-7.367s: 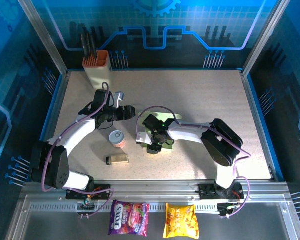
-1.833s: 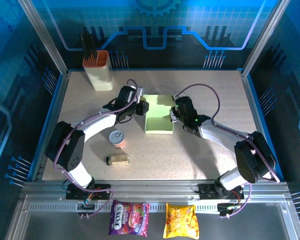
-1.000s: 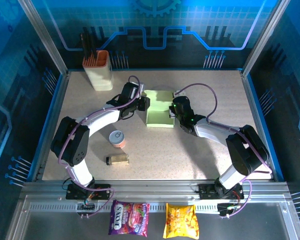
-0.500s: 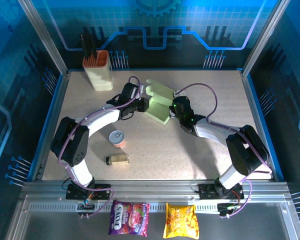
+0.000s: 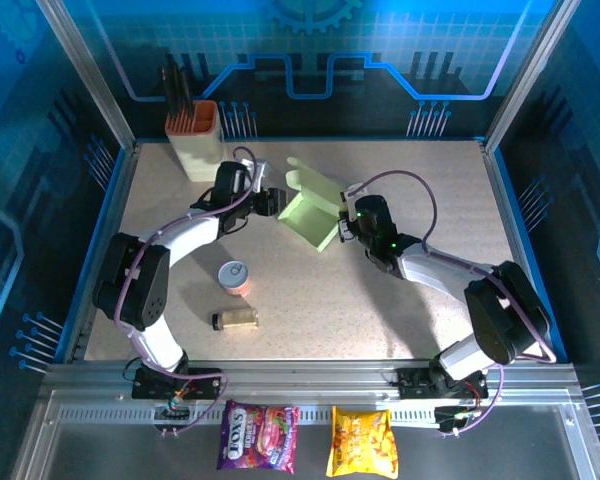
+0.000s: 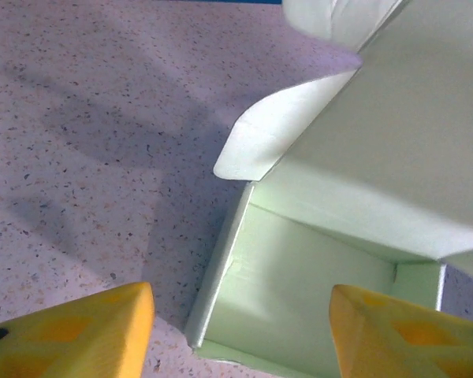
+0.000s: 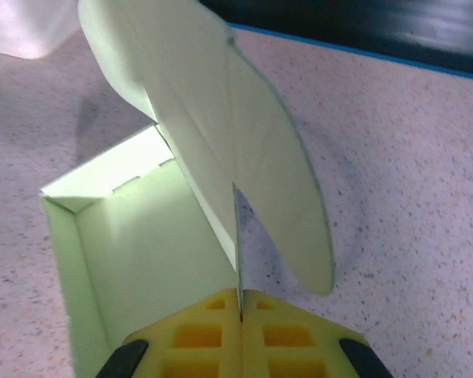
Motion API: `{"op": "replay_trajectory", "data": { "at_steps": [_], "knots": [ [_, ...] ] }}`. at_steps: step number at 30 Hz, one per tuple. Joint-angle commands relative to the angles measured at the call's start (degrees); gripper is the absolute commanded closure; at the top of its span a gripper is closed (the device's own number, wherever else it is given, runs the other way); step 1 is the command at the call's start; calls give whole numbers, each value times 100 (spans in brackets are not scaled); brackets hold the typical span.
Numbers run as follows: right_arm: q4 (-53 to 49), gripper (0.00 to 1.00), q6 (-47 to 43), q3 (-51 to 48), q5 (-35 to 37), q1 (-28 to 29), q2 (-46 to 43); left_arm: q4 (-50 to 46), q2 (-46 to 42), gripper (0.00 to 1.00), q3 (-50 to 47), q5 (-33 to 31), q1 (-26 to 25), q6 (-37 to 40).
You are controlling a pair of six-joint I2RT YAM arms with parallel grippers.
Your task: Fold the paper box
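I see the paper box (image 5: 310,212) on the table (image 5: 400,300), a little back of centre. It sits between my two arms, tipped up at an angle rather than flat.

My right end effector (image 5: 346,228) is clenched on it. In the right wrist view the yellow pads (image 7: 205,335) are pressed together, with the thin edge of the lid panel (image 7: 193,110) pinched between them. That panel stands nearly upright, and a rounded ear (image 7: 288,220) hangs off its side.

My left end effector (image 5: 267,200) is released. In the left wrist view its fingers (image 6: 102,327) stand wide apart with the near corner of the tray (image 6: 299,291) between them. The left finger is clear of the card. I cannot tell whether the other finger touches it.

As for progress, I judge the bottom half done. The tray has its floor and its side walls up, and the corners look square in both wrist views. The lid is what remains. It is open, its tuck flap (image 6: 260,146) curls free above the tray, and nothing is tucked in yet.

To finish, I would need to bring the lid down over the tray, with the ears and front flap slipped inside the walls. The box would also have to settle flat on the table.
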Motion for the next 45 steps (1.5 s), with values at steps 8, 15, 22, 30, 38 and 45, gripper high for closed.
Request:
{"op": "replay_trajectory", "data": {
  "at_steps": [8,15,22,30,38,45],
  "knots": [
    [-858,100,-718,-144,-1390,-445,-826,938,-328,33,-350,1196,161,907],
    [-1072,100,-735,-100,-1513,-519,-898,899,-360,61,-388,1356,161,901],
    [-1134,100,-611,-21,-1451,-525,-851,695,-445,86,-482,1412,136,842],
    [-1109,100,-520,11,-1439,-526,-724,598,-289,78,-426,1480,73,717],
    [-1091,100,-520,20,-1441,-525,-672,409,-159,75,-283,1549,60,730],
    [-1099,100,-514,57,-1431,-534,-582,102,-120,68,-244,1703,56,888]
  ]
}}
